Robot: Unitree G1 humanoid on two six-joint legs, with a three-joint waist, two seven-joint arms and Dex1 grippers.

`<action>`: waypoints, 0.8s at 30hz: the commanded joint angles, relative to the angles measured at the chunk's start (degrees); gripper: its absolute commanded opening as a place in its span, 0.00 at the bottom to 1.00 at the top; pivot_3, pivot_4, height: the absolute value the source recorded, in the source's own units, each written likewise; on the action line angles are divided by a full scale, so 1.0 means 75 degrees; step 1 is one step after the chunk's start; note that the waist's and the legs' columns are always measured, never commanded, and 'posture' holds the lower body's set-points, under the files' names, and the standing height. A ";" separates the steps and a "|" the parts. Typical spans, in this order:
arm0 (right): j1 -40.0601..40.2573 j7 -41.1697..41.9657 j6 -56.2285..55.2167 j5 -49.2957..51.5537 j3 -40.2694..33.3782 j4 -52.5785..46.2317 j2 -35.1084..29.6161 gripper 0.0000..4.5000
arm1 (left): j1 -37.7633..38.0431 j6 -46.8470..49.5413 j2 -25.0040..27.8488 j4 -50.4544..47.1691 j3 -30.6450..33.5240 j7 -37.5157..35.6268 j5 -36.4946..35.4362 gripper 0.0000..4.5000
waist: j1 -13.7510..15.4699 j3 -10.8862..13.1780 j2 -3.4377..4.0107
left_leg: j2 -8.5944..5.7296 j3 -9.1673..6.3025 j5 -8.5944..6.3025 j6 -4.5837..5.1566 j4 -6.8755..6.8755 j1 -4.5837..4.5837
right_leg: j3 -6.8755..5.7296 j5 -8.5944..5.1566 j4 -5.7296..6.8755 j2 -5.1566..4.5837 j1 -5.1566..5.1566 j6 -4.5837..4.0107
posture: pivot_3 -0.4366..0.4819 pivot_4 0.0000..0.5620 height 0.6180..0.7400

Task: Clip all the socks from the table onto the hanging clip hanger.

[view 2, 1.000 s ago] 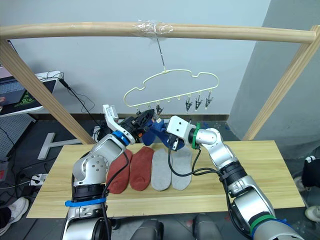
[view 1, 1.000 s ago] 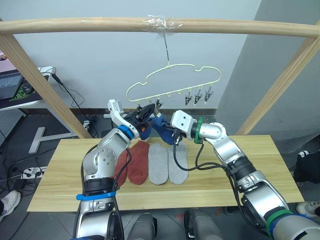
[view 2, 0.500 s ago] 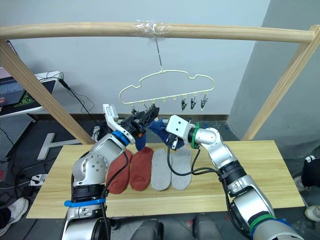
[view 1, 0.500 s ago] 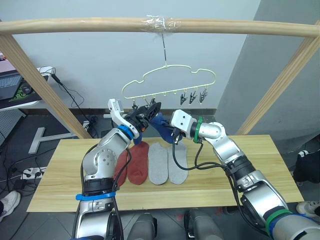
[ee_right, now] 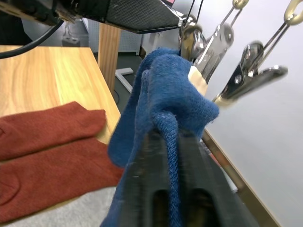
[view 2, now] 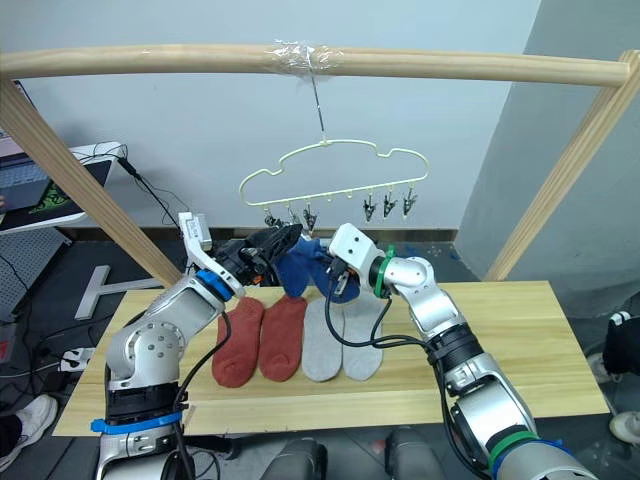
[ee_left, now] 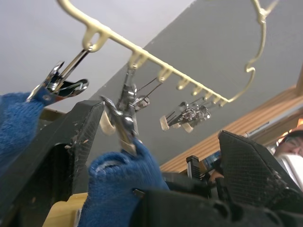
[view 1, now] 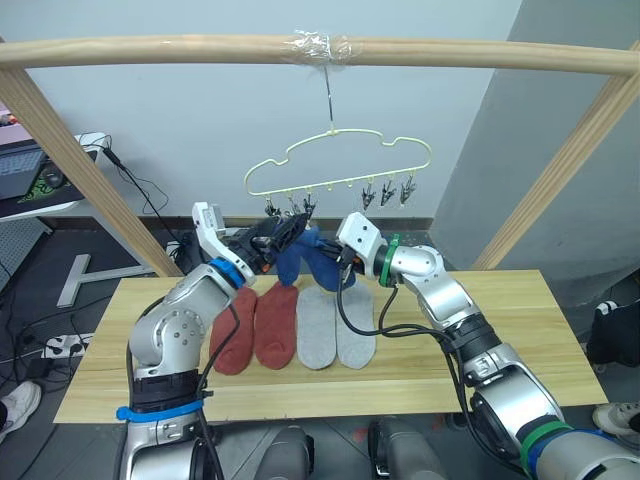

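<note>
Clipping step, second blue sock: right claw pinches it just under clip hanger; left claw spread around clip. Four socks on worktop. Next: confirm clip bites, then release.

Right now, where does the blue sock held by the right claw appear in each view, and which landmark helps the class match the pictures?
Left eye view: blue sock at centre, under the clip hanger.
Right eye view: centre, at the right claw.
Left wrist view: low centre, its top in a metal clip.
Right wrist view: centre, rising from that claw's grip.
Shared landmark: that clip.
</note>
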 commanded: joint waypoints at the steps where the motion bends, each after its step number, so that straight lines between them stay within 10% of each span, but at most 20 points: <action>1: 0.0039 0.0081 0.0148 0.0235 -0.0151 -0.0436 0.0044 0.39 | 0.0051 -0.0003 0.0117 -0.0413 0.0061 -0.0091 -0.0181 1.00 | 0.0018 0.0000 0.0000 | 0.0000 -0.0003 0.0000 0.0000 0.0000 0.0000 | 0.0000 0.0000 0.0000 0.0000 0.0000 0.0000 | 0.55 0.28 1.00; 9: 0.0183 0.0146 0.0481 0.0446 -0.0154 -0.0693 0.0065 0.99 | 0.0098 -0.0099 0.0026 -0.0525 -0.0107 -0.0022 -0.0094 1.00 | 0.0076 0.0000 0.0000 | 0.0000 -0.0002 0.0000 0.0000 0.0001 0.0000 | -0.0002 -0.0001 0.0000 0.0000 0.0000 0.0000 | 0.55 0.29 1.00; 24: 0.1650 0.0159 0.1710 0.1170 -0.0903 -0.2735 -0.1095 0.99 | 0.0618 -0.1514 -0.0085 -0.1146 -0.1455 0.0088 0.1678 1.00 | 0.0110 0.0002 0.0003 | -0.0001 -0.0003 -0.0001 0.0001 0.0001 -0.0004 | 0.0001 -0.0023 -0.0004 -0.0001 0.0002 0.0030 | 0.54 0.30 1.00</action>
